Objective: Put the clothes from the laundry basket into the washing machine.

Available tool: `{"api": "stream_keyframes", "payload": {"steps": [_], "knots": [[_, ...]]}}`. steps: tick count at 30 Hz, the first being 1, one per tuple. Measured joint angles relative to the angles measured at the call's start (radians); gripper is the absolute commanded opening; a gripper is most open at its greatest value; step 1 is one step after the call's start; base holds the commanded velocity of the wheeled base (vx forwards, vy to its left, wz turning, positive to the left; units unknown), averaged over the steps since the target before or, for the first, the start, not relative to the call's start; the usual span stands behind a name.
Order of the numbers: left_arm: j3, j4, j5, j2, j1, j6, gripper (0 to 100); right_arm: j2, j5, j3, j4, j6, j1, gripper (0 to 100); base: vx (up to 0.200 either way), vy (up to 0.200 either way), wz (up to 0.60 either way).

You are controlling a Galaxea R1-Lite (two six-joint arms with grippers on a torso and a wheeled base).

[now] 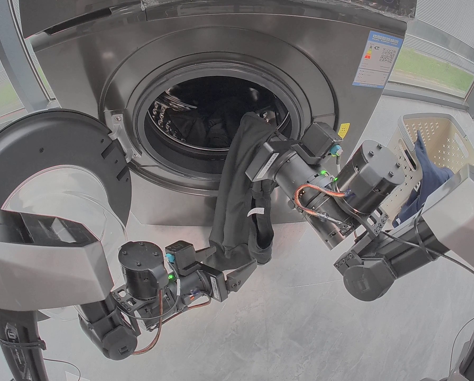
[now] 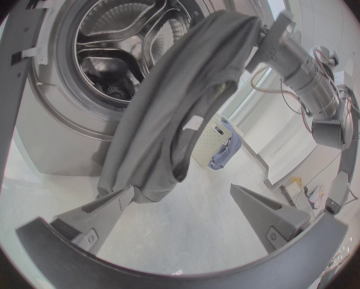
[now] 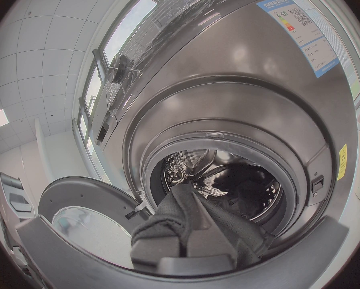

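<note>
Garment, dark grey and limp, hangs from the right tool just in front of the washer's round mouth. Its upper end is draped over that tool at the lower right rim of the opening, and the rest falls in a long fold down the washer's front toward the floor. The right tool's jaws are closed on the cloth, which bunches over the left finger in the right wrist view. A small white tag shows partway down the garment. The garment's lower end reaches the left tool, which sits low above the floor with its jaws spread wide and gripping nothing. The hem hangs at the tip of one finger, though whether it touches cannot be told, and the other finger stands well apart from it. Behind the garment the drum holds dark clothes at its bottom. The door is swung fully open to the robot's left. To the right of the washer stands the basket, pale and perforated, with a blue cloth draped over its near rim. A blue-edged label is stuck on the washer's upper right front.
</note>
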Motion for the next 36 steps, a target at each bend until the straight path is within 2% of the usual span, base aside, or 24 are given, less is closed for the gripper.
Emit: {"api": "stream_keyframes", "payload": {"steps": [15,22,30,36], "knots": [[-0.193,0.0,0.024,0.159,-0.026,-0.003,100,0.021,0.002,-0.057,-0.001,0.002,0.011,0,0.0,0.0,0.0],[-0.322,0.0,0.075,0.238,-0.024,-0.003,100,0.027,0.0,-0.059,-0.003,0.003,0.011,0,0.0,0.0,0.0],[-0.47,0.0,0.156,0.33,-0.013,-0.002,100,0.03,0.0,-0.054,-0.008,0.004,0.014,0,0.0,0.0,0.0],[-0.54,0.003,0.184,0.376,-0.01,-0.002,100,0.031,0.0,-0.051,-0.014,0.003,0.02,0,0.0,0.0,0.0]]}}
